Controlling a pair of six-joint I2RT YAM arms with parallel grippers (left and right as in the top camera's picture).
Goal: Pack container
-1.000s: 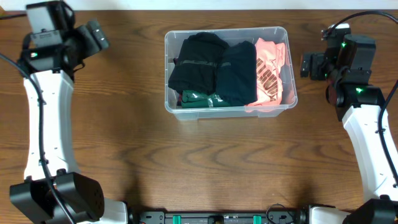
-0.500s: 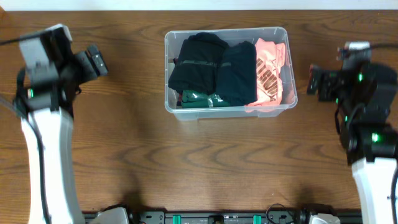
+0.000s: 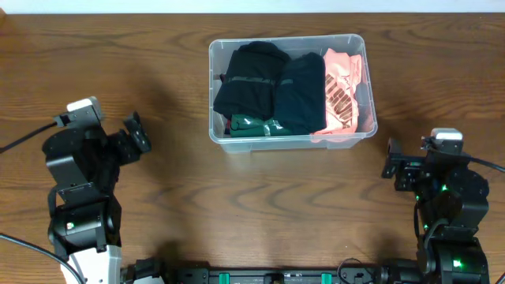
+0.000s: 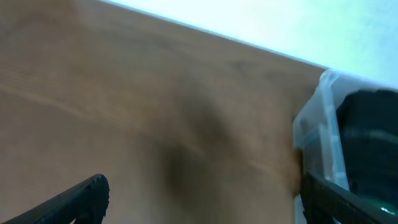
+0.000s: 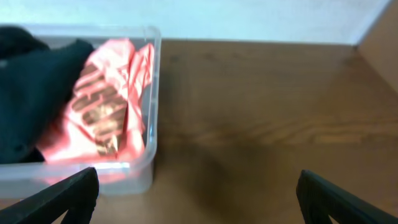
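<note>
Clear container (image 3: 289,138) upright, lidless, table's far centre, packed with folded black, green, pink garments.

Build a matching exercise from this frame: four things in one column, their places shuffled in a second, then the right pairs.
1. pink garment
2. green fabric
3. left gripper
4. right gripper

A. above the table, left of the container
B. container's right end
C. above the table, right of the container
D. container's near left corner

Pairs: 1-B, 2-D, 3-A, 4-C
</note>
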